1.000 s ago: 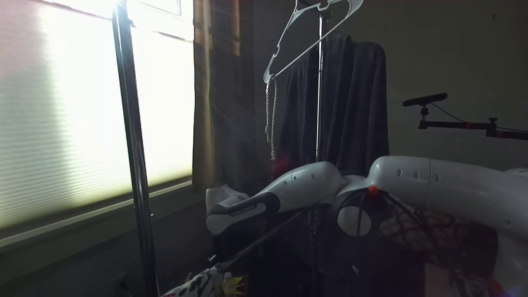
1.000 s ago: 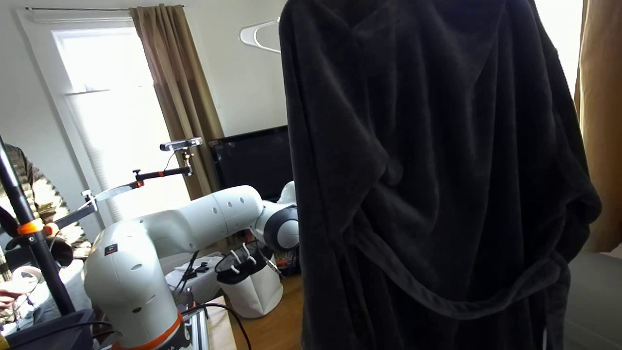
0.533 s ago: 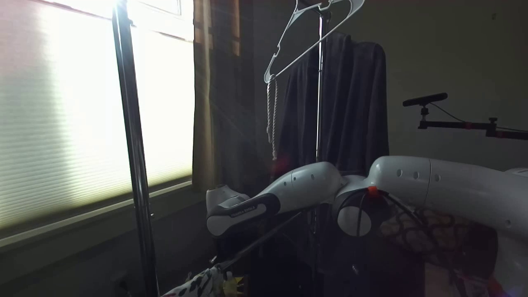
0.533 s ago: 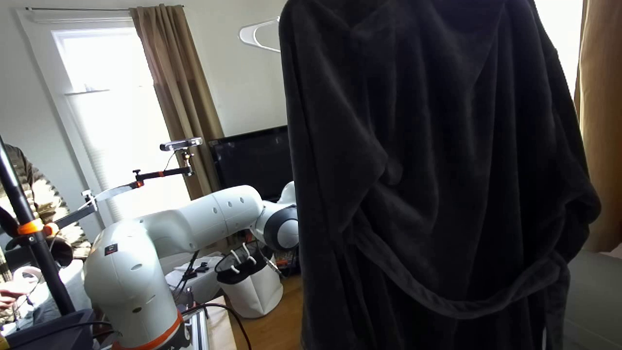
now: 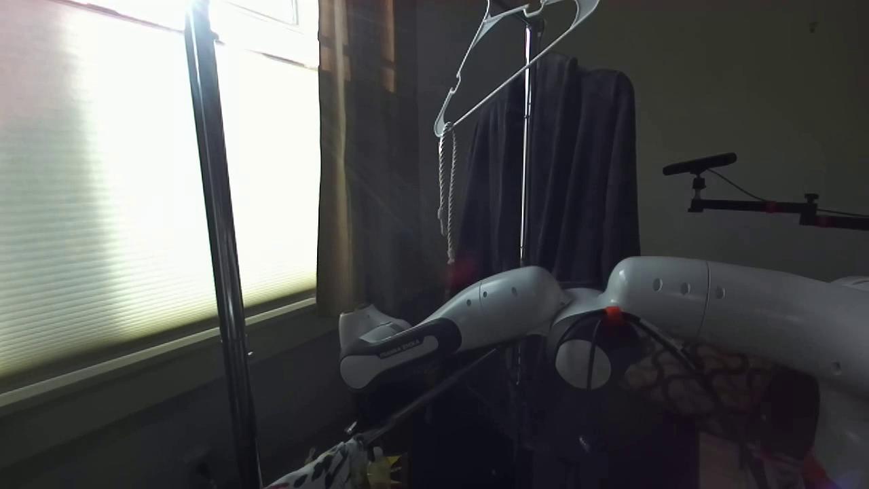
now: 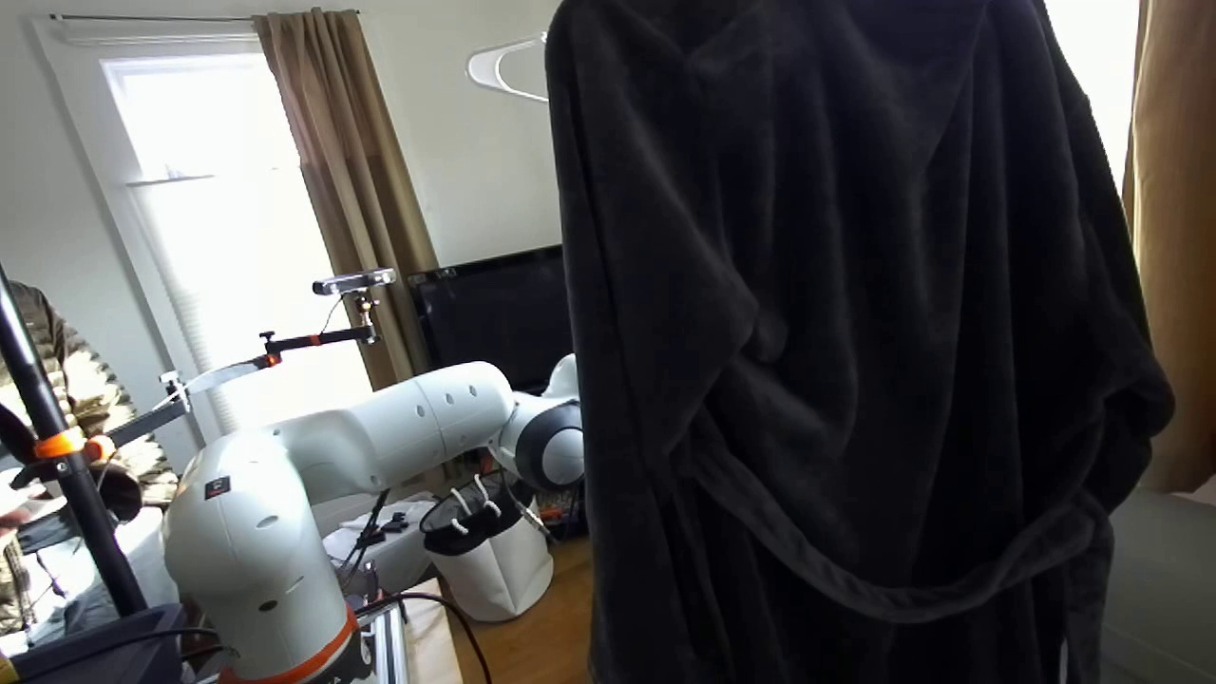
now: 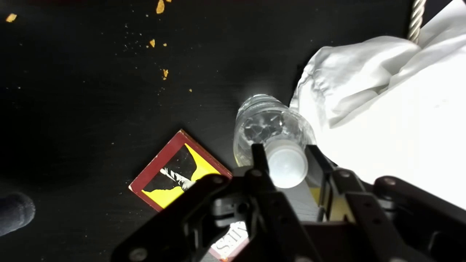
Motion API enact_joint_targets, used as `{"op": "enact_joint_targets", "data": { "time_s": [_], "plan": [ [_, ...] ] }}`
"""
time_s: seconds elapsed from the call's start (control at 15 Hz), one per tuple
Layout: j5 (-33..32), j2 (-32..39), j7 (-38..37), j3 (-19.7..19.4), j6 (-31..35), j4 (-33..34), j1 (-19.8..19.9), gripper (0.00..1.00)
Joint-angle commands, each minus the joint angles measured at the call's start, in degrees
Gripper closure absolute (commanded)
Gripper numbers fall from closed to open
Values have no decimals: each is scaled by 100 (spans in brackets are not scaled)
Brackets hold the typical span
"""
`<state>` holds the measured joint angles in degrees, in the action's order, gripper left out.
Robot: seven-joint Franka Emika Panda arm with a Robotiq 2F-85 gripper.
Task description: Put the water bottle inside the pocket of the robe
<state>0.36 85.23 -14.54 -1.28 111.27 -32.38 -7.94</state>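
Note:
In the wrist view the water bottle (image 7: 253, 136), small and clear with a whitish cap (image 7: 287, 165), is seen from above its cap. My gripper (image 7: 285, 146) is closed closely round its cap and neck, a finger on each side. Whether the bottle rests on the dark surface cannot be told. The robe (image 6: 855, 285), dark and near-black, fills the right half of an exterior view and hides my hand there. Dark robe fabric (image 5: 587, 163) also hangs behind the arm in an exterior view. No pocket can be made out.
A red, yellow and black box (image 7: 176, 174) lies close beside the bottle, and white cloth (image 7: 378, 105) lies on its other side. A metal pole (image 5: 217, 224) and a white hanger with cord (image 5: 468, 75) stand near the arm. A white basket (image 6: 494, 570) is behind the arm.
The arm and robe look almost unchanged. A person's hand at the left edge of an exterior view has moved up.

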Motion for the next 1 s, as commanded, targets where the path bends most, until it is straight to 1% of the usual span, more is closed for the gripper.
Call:
{"op": "enact_joint_targets", "data": {
  "time_s": [0.0, 0.13, 0.2, 0.27, 0.33, 0.4, 0.6, 0.73, 0.93],
  "plan": [
    [-28, -3, 47, 52, 24, 282, -76, 92],
    [-58, -22, 150, 61, -59, 711, -166, 92],
    [-66, 78, 215, 64, -237, 1115, -208, 92],
    [-99, 4, 275, 39, -354, 1255, -266, 92],
    [-126, -423, 346, 22, -313, 741, -325, 92],
    [-127, -486, 489, 44, -453, 846, -362, 92],
    [-323, -877, 625, -71, -832, 875, -561, 92],
    [-484, -1072, 581, -151, -1021, 902, -703, 92],
    [-644, -1314, 257, -252, -865, 980, -834, 92]
  ]
}}
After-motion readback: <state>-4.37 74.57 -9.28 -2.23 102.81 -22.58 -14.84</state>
